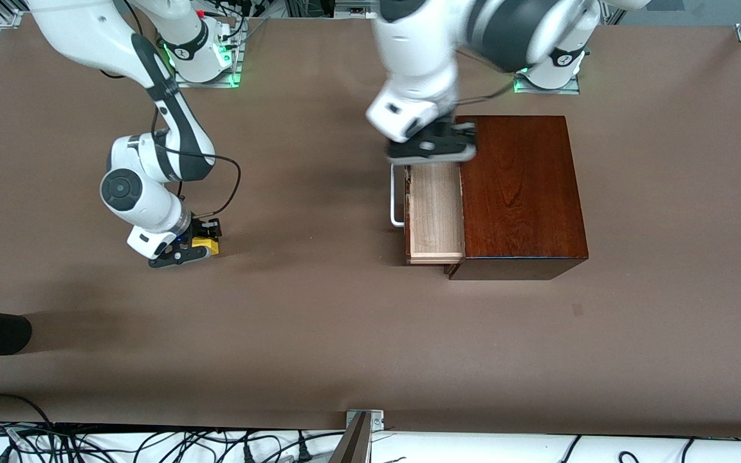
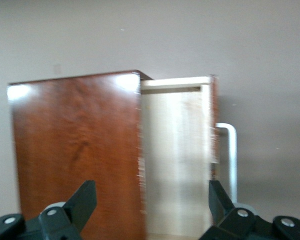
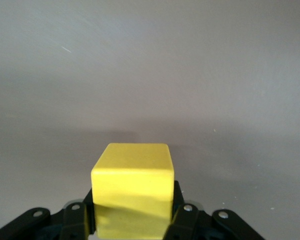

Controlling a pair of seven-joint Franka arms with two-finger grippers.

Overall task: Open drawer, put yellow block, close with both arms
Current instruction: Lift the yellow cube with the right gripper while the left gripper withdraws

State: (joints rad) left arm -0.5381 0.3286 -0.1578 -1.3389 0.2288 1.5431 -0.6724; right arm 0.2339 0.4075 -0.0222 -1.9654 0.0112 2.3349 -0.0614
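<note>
- Right gripper [image 1: 198, 246] – jaws clamped on the block [image 3: 132, 192], low at the table.
- Left gripper [image 2: 152, 200] – jaws wide, over the open drawer [image 1: 435, 212] and box [image 1: 520, 193].

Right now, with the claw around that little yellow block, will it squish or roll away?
Probably not. The yellow block shows flat faces and straight, slightly rounded edges between the right claw fingers, so it looks stiff, not squishy. Being a cube, it should sit or slide on the table rather than roll. It looks small beside the claw, so likely light.
</note>
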